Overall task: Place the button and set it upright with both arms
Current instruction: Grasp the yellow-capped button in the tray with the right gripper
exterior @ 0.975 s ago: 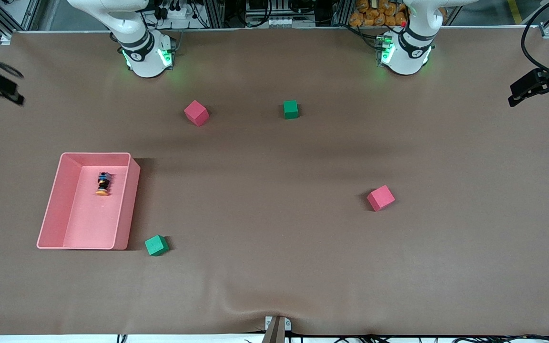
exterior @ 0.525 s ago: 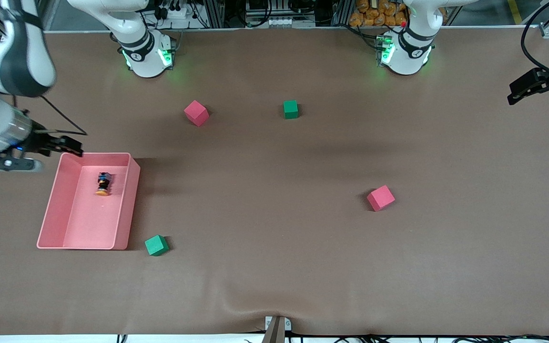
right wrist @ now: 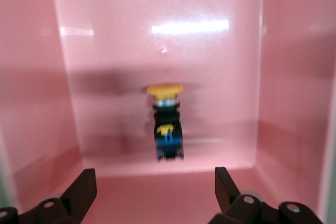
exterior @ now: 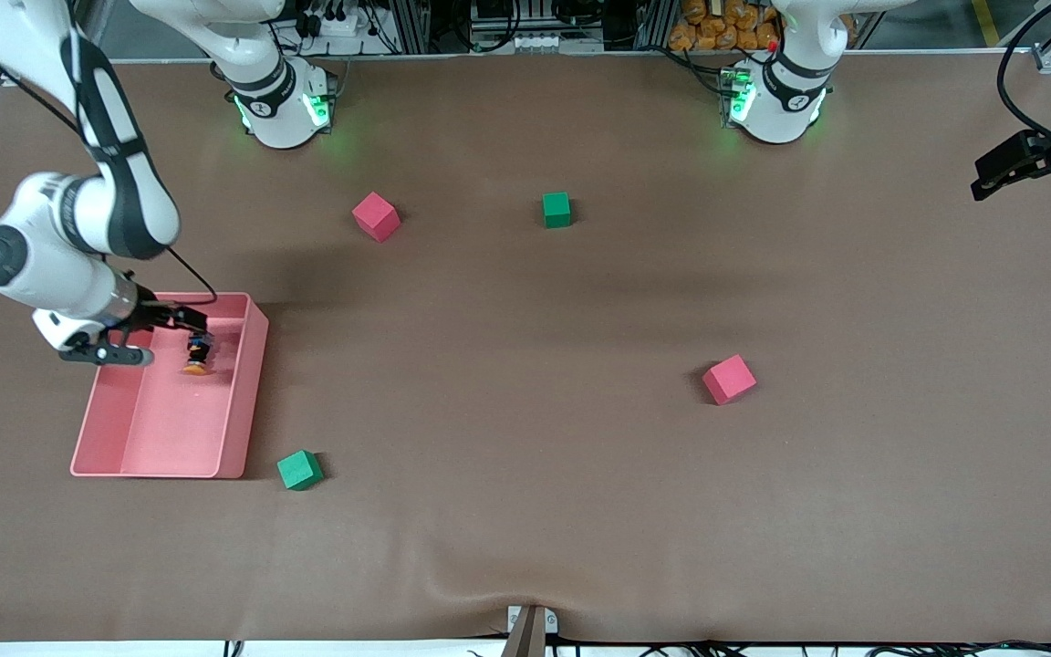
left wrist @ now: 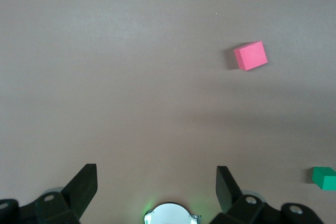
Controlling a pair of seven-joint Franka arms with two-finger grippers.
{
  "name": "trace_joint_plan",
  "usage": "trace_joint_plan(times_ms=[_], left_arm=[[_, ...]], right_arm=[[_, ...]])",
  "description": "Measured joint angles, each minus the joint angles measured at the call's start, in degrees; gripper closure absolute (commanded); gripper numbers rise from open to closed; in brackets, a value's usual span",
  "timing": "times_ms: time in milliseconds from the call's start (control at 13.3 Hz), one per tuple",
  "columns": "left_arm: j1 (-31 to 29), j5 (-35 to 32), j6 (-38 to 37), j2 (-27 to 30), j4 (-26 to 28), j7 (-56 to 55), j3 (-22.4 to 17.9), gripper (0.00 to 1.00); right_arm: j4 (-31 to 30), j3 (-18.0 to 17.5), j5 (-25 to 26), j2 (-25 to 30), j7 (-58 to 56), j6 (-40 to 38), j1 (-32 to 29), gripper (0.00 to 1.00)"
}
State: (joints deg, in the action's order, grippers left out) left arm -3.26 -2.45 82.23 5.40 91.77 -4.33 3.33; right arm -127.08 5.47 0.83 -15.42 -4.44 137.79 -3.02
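Observation:
The button lies on its side in the pink tray, orange cap toward the front camera. The right wrist view shows the button on the tray floor, just ahead of the fingers. My right gripper hangs open over the tray's end nearest the arm bases, close to the button's black-and-blue body; nothing sits between its fingers. My left gripper waits open and empty high over the left arm's end of the table, showing as a black shape at the edge of the front view.
Two pink cubes and two green cubes lie scattered on the brown table. One green cube sits just beside the tray's corner nearest the front camera. The left wrist view shows a pink cube.
My right arm has swung in from the table's end and brought its open gripper over the tray, next to the button. The left gripper has barely moved.

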Motion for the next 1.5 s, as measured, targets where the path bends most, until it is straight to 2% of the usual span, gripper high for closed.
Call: trace_joint_plan(times_ms=[150, 300, 1050, 1125, 1200, 1275, 1500], left_arm=[[0.00, 0.00, 0.00, -0.02, 0.00, 0.00, 0.00, 0.00], [0.00, 0.00, -0.01, -0.03, -0.01, 0.00, 0.00, 0.00], [0.00, 0.00, -0.03, -0.06, -0.01, 0.00, 0.00, 0.00], [0.00, 0.00, -0.03, -0.06, -0.01, 0.00, 0.00, 0.00], [0.00, 0.00, -0.03, -0.06, -0.01, 0.00, 0.00, 0.00], [0.00, 0.00, -0.03, -0.06, -0.01, 0.00, 0.00, 0.00], [0.00, 0.00, -0.03, -0.06, -0.01, 0.00, 0.00, 0.00]], right_arm=[[-0.01, 0.09, 0.00, -4.52, -2.23, 5.07, -1.32, 0.00], [0.03, 0.13, 0.00, -6.87, -3.06, 6.00, -2.16, 0.00], [-0.17, -0.13, -0.02, -10.39, -2.86, 7.32, -2.17, 0.00], [-0.17, -0.13, -0.02, -10.57, -2.86, 7.49, -2.17, 0.09], [-0.17, -0.13, -0.02, -10.73, -2.86, 7.61, -2.17, 0.33], [-0.17, -0.13, -0.02, -10.89, -2.86, 7.69, -2.17, 0.51], [-0.17, -0.20, -0.02, -11.41, -2.86, 7.89, -2.14, 0.93]])
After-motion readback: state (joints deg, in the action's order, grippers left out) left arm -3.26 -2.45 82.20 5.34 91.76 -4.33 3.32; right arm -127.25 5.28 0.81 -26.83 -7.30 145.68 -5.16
